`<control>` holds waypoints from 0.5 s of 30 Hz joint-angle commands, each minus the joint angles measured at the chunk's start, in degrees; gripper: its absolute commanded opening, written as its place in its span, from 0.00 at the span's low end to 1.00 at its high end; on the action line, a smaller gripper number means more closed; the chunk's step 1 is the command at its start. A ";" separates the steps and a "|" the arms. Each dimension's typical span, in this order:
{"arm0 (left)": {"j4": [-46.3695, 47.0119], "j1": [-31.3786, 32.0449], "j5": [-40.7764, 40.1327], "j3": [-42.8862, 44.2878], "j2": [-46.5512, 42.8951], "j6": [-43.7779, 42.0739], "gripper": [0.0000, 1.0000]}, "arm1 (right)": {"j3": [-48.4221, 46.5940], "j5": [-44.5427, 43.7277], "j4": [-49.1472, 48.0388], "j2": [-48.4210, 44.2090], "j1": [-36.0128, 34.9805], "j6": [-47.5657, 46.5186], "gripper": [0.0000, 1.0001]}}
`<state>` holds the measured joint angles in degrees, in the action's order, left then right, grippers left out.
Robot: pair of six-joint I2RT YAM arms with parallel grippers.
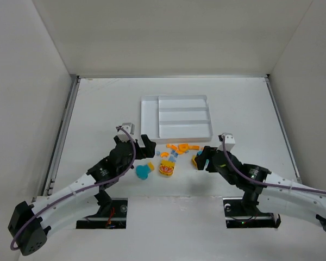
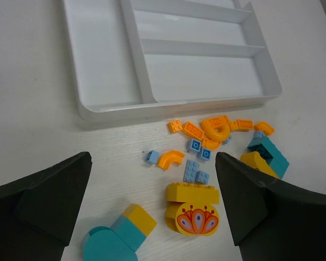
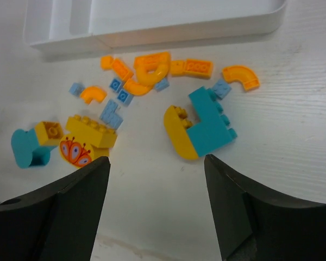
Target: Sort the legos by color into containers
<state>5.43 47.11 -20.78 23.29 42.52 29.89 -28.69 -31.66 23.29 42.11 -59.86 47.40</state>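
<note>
Pick one brick at a time. The legos [image 1: 171, 155] lie scattered on the surface just in front of the white tray [image 2: 98, 54], whose compartments hold nothing yet. Centre the right jaws, standing apart, over the yellow-and-teal block [image 3: 201, 128] before lowering. Both arms reach forward, low and tilted down. The left jaws, fully apart, hang above the teal-and-yellow piece [image 2: 117, 236].
</note>
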 commanded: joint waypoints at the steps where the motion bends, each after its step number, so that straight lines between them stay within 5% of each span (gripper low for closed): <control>1: 4.15 -4.00 1.17 0.44 -0.69 -0.09 1.00 | -2.87 1.15 -6.31 1.22 -3.46 -2.48 0.68; 4: 6.42 -6.63 0.83 0.36 2.55 2.00 1.00 | -2.60 4.31 -10.61 3.93 -4.87 -3.10 0.36; 9: 10.03 -7.96 1.18 -0.87 3.71 7.37 1.00 | -2.77 4.41 -13.18 11.40 -7.94 -3.27 0.13; 12: 10.13 -8.13 1.09 -1.32 3.01 12.03 1.00 | -3.92 3.71 -13.70 15.88 -9.70 -3.89 0.14; 15: 8.02 -7.70 2.57 0.00 3.79 11.86 0.95 | -5.50 3.01 -13.88 19.67 -11.02 -3.54 0.40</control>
<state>12.01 39.29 -19.62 22.13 46.65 38.76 -30.24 -27.70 13.02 59.40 -69.38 44.21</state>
